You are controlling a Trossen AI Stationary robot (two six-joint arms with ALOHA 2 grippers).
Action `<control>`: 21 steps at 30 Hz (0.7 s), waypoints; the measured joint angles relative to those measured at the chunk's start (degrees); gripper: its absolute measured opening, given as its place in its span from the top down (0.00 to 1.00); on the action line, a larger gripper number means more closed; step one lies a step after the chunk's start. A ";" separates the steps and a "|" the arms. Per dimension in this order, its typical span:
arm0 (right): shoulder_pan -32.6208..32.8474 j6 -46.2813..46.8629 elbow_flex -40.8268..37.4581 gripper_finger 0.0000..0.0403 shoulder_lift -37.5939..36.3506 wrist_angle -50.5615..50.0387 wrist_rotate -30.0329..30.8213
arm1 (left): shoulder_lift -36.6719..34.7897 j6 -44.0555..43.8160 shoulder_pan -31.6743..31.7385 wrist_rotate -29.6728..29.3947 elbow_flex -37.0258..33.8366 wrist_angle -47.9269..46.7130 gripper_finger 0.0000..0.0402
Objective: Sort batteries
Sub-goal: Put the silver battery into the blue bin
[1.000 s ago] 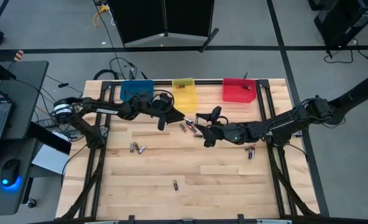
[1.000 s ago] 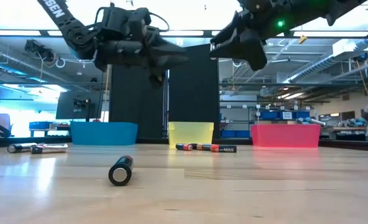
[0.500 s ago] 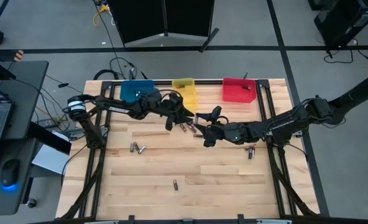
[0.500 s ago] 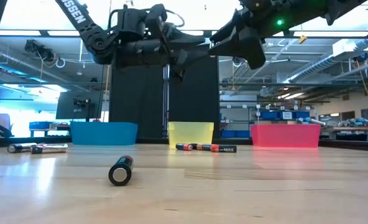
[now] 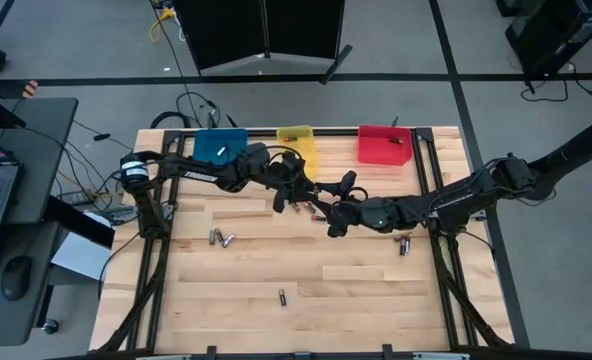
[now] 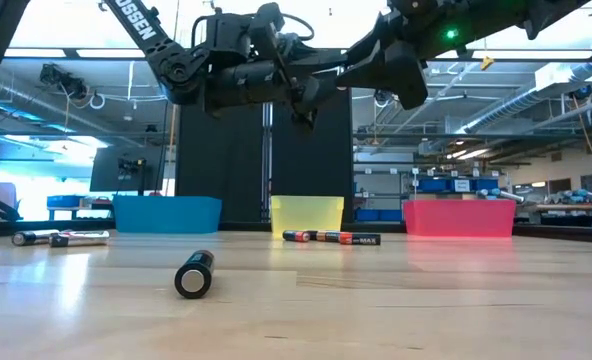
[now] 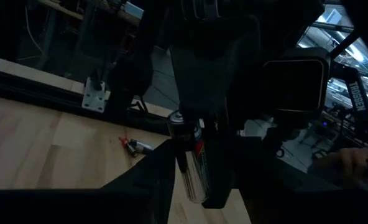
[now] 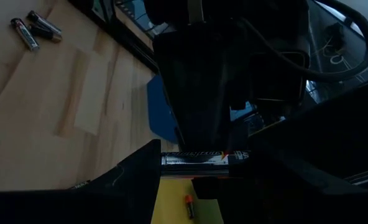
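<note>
Above wooden table [image 5: 356, 280]: both fingers pinching one slim cylindrical battery [image 8: 196, 160] together.

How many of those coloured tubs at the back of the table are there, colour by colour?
Blue bin: 1
Yellow bin: 1
Red bin: 1
Total: 3 bins
</note>
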 joint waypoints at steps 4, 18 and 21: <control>0.00 0.02 0.01 0.42 0.00 0.06 -0.18 | 0.00 0.03 0.02 -0.24 0.00 -0.03 0.68; -0.02 1.94 0.02 0.30 -0.02 3.26 2.05 | 0.02 4.00 0.97 -0.76 -0.02 0.51 0.87; 0.02 1.29 0.02 0.26 -0.02 5.67 5.32 | -0.03 4.04 1.53 -0.83 0.01 0.92 0.87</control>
